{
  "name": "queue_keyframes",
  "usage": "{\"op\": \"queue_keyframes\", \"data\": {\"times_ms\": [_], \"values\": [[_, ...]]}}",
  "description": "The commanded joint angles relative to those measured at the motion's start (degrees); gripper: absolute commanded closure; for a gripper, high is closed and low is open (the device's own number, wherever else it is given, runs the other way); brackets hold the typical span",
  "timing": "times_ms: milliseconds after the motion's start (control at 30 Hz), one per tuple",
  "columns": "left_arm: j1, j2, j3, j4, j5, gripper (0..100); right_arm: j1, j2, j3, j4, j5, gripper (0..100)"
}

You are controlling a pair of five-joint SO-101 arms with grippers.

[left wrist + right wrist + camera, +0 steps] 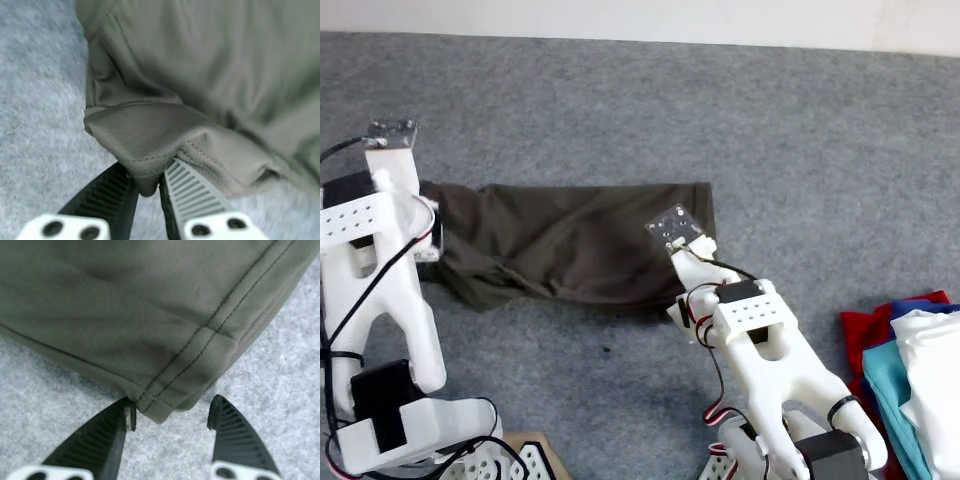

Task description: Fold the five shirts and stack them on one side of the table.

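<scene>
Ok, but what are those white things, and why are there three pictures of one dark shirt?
The white things are two robot arms, the left arm and the right arm, each ending in a gripper, a two-fingered pincher. One picture looks down over the grey table. The other two come from small cameras on the arms' wrists, so the fingers look close. A dark olive shirt lies on the table. The left gripper is pinching a fold at one end. The right gripper is open, the shirt's hem corner between its fingers. A pile of other shirts lies beside the right arm.
</scene>
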Motion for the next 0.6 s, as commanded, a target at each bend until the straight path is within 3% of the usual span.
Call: {"op": "queue_keyframes", "data": {"times_ms": [0, 267, 567], "values": [[1.2, -0.3, -2.5, -6.0, 5.5, 99, -0.6, -1.5, -0.4, -0.7, -0.1, 76.1], [1.2, 6.0, -4.4, -12.0, 7.7, 99, -0.6, -1.5, -0.4, -0.6, -0.1, 76.1], [3.2, 24.5, -18.9, -11.6, 8.0, 99, -0.6, -1.5, -0.3, -0.6, -0.1, 76.2]]}}
